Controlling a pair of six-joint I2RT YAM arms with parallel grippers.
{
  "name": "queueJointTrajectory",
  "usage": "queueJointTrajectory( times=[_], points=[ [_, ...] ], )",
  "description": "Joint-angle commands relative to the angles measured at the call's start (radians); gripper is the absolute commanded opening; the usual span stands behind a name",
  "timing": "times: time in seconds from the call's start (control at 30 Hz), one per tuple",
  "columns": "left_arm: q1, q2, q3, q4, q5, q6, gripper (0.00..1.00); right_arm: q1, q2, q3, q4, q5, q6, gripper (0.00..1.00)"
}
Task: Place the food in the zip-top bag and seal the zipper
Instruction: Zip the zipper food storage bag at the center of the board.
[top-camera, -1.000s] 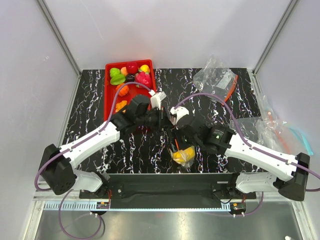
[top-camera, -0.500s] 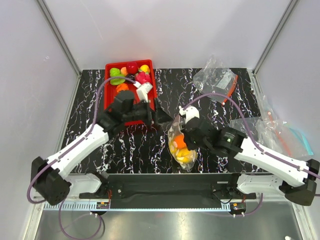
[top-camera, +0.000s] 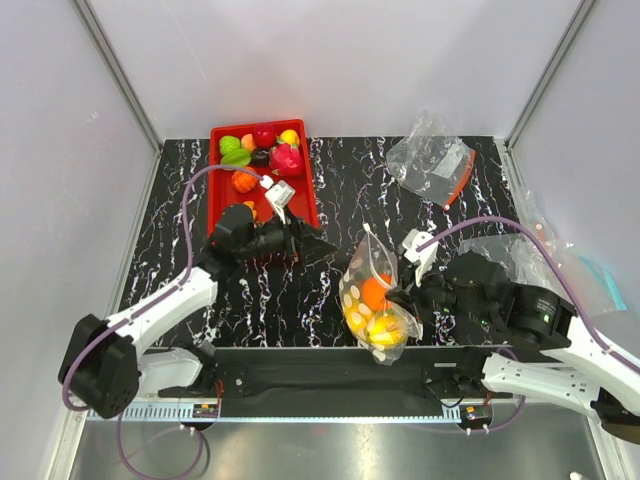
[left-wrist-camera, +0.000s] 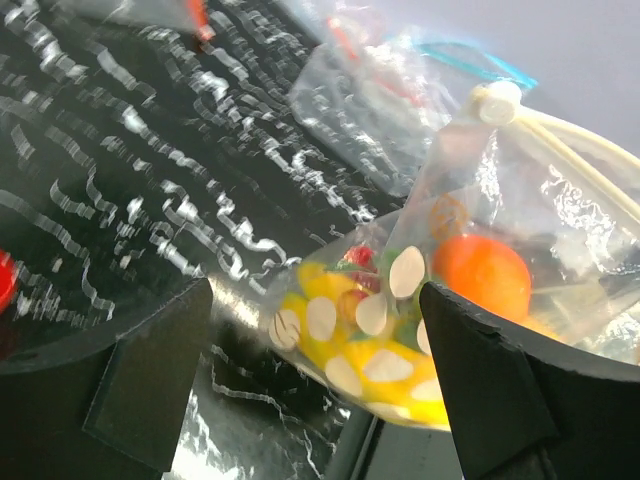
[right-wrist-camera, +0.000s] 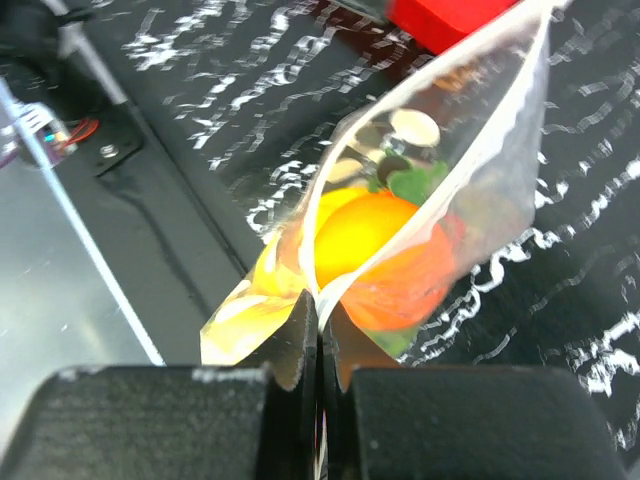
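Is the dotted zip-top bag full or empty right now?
Not empty: an orange and yellow fruit show through the dotted bag, whose edge the right gripper pinches shut.

A bench (top-camera: 360, 180) with a black, white-veined marble-look top fills the enclosure. A plain pale grey back wall (top-camera: 330, 60) and side walls (top-camera: 60, 200) close it in, joined by aluminium posts (top-camera: 115, 70). The light is soft and even. A brushed metal ledge (top-camera: 330, 455) lies along the near edge.

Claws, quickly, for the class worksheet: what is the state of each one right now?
Left claw: open, holding nothing.
Right claw: closed, pinching the edge of the zip-top bag.
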Motion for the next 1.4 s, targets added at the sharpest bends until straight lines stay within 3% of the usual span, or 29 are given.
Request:
queueJointTrajectory(
  times=[0.0, 0.07, 0.13, 0.2, 0.33, 0.53, 0.97, 1.03, 1.13, 1.2, 1.3, 1.33, 1.37],
  points=[
    [-0.002, 0.048, 0.011, 0.314, 0.152, 0.057, 0.90, 0.005, 0.028, 0.059, 0.016, -0.125, -0.070, 0.00],
    [0.000, 0.056, -0.026, 0.419, 0.207, 0.016, 0.90, 0.005, 0.034, 0.056, 0.018, -0.196, -0.084, 0.00],
    [-0.002, 0.052, -0.099, 0.648, 0.249, -0.037, 0.89, 0.004, 0.025, 0.051, 0.028, -0.239, -0.091, 0.00],
    [-0.002, 0.059, -0.106, 0.733, 0.292, -0.091, 0.88, 0.004, 0.019, 0.047, 0.038, -0.302, -0.093, 0.00],
    [-0.002, 0.085, -0.067, 0.754, 0.419, -0.142, 0.81, 0.005, 0.005, 0.045, 0.046, -0.380, -0.134, 0.00],
    [-0.009, 0.067, -0.083, 0.843, 0.496, -0.197, 0.74, 0.004, -0.007, 0.061, 0.049, -0.393, -0.140, 0.00],
    [-0.046, 0.145, -0.081, 0.888, 0.480, -0.223, 0.81, 0.004, -0.016, 0.097, 0.042, -0.389, -0.142, 0.00],
    [-0.046, 0.177, -0.072, 0.911, 0.487, -0.234, 0.74, 0.005, -0.016, 0.097, 0.040, -0.394, -0.140, 0.00],
    [-0.046, 0.222, -0.064, 1.058, 0.500, -0.352, 0.43, 0.004, -0.015, 0.096, 0.038, -0.396, -0.140, 0.00],
    [-0.046, 0.242, -0.066, 1.133, 0.505, -0.384, 0.33, 0.007, -0.018, 0.093, 0.040, -0.393, -0.137, 0.00],
    [-0.046, 0.249, -0.066, 1.169, 0.503, -0.418, 0.01, 0.005, -0.009, 0.093, 0.025, -0.357, -0.118, 0.01],
    [-0.046, 0.249, -0.063, 1.157, 0.497, -0.407, 0.00, 0.005, -0.001, 0.097, 0.016, -0.306, -0.108, 0.19],
    [-0.046, 0.246, -0.057, 1.068, 0.494, -0.385, 0.00, 0.005, 0.010, 0.102, -0.012, -0.273, -0.104, 0.27]
  ],
)
